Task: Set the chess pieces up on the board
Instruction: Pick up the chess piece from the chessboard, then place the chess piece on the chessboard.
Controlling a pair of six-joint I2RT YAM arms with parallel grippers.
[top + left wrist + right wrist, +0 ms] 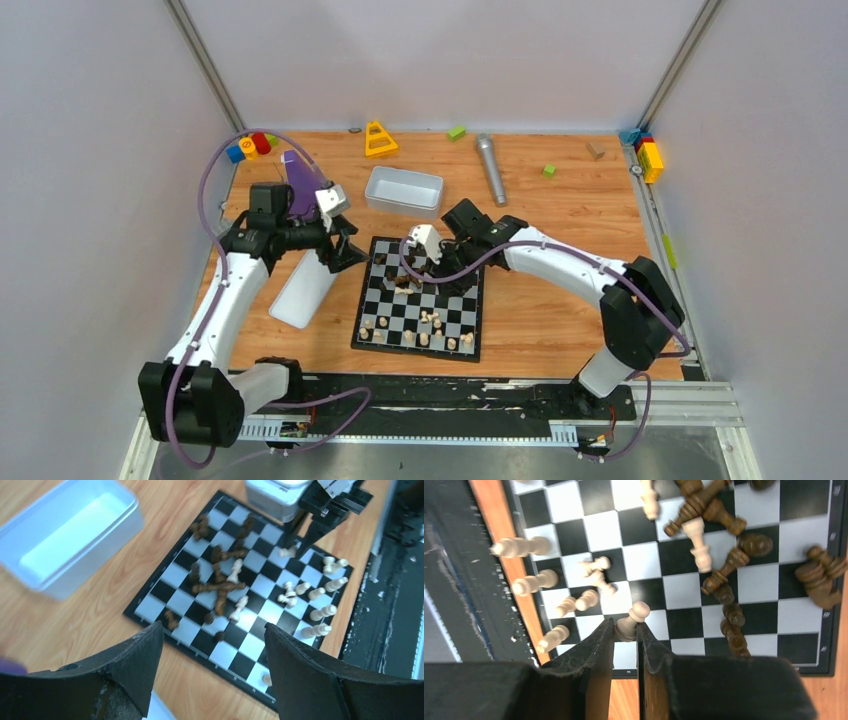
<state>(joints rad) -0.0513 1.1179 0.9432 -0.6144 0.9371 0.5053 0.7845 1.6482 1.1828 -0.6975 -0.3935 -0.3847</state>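
Observation:
The board [392,312] lies flat in the middle of the table. Dark brown chess pieces [220,575] lie tumbled in a heap over its centre squares, with a few pale ones among them. Pale pieces [420,335] stand and lie along the board's near edge. My right gripper [625,627] is shut on a pale pawn [633,620] and holds it above the board's right side. My left gripper [212,626] hangs open and empty above the board's left border, near the white lid.
A white tray [404,190] stands behind the board. A white lid [300,290] lies to the board's left under the left arm. A grey cylinder [490,168], a yellow triangle toy [379,140] and coloured blocks [648,155] lie along the back.

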